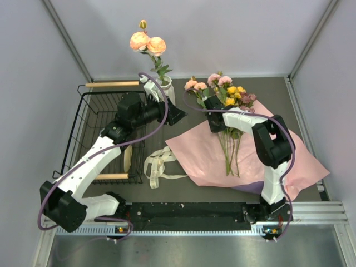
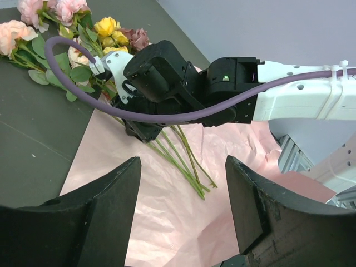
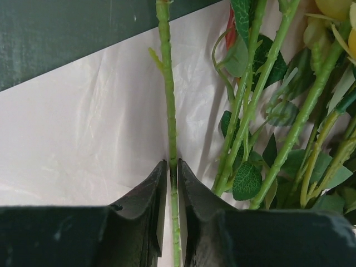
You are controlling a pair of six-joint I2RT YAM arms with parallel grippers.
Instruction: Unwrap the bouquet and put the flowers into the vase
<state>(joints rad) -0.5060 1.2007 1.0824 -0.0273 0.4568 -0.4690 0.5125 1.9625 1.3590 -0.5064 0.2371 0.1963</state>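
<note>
Right gripper [image 3: 172, 164]: jaws nearly closed, pinching one green stem [image 3: 167, 83] between them. The other flowers [image 1: 231, 94] lie alongside on pink paper [image 1: 189, 151]. Left gripper [image 2: 183, 162]: wide open, empty, beside the vase [image 1: 168, 92].

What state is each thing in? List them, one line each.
vase: upright, holding two peach roses
wrap: spread open, flat
ribbon: untied, loose beside the wrap
flowers: lying on the wrap
left tool: open, empty
right tool: shut on one stem
</note>
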